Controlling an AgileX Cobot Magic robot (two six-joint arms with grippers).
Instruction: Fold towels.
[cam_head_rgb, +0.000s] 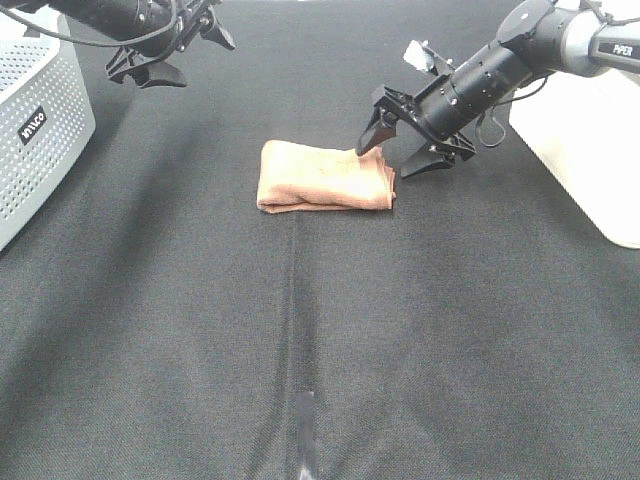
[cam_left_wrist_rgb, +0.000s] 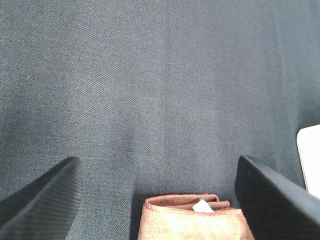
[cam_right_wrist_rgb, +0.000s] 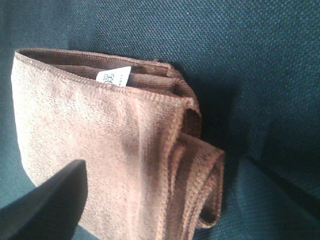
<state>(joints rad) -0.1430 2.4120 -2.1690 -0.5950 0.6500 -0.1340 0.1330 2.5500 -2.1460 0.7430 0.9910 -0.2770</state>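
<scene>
The reddish-brown towel (cam_head_rgb: 325, 177) lies folded into a small thick rectangle on the black cloth table (cam_head_rgb: 320, 330), a little behind the middle. Its layered hems and white tag (cam_right_wrist_rgb: 113, 78) show in the right wrist view, and the towel (cam_left_wrist_rgb: 195, 220) also shows in the left wrist view. My right gripper (cam_head_rgb: 405, 148) is open, just off the towel's right end, with one finger (cam_head_rgb: 371, 131) over its far right corner and holding nothing. My left gripper (cam_head_rgb: 180, 55) is open and empty, raised at the back left, well away from the towel.
A white perforated basket (cam_head_rgb: 40, 120) stands at the left edge. A white box (cam_head_rgb: 590, 150) stands at the right edge behind my right arm. A faint crease runs down the middle of the table cloth.
</scene>
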